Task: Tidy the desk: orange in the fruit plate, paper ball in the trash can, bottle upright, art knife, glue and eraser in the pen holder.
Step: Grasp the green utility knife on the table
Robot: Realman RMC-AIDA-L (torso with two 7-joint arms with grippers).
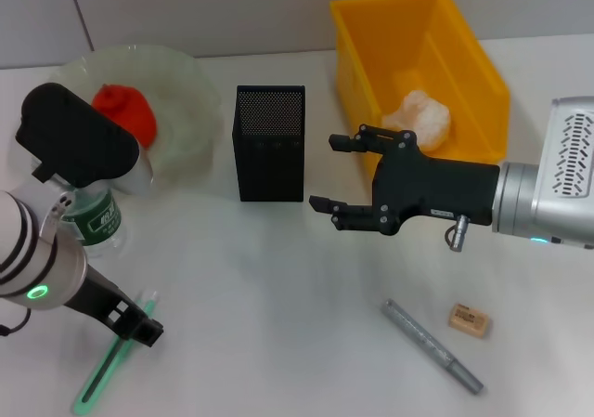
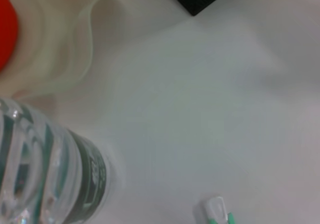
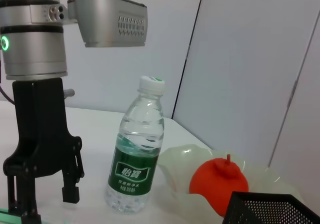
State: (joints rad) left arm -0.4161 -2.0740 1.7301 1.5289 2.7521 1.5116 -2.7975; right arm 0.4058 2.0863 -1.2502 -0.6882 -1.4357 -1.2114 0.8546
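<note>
Clear bottle (image 3: pixel 137 149) upright, green label | left end effector (image 3: pixel 42 196) open, empty | right end effector (image 1: pixel 342 173) open, empty

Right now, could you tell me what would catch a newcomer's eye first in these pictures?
Probably the yellow bin at the back right with the paper ball inside, and the orange in the plate at the back left. The right gripper hovers open beside the black mesh holder.
</note>
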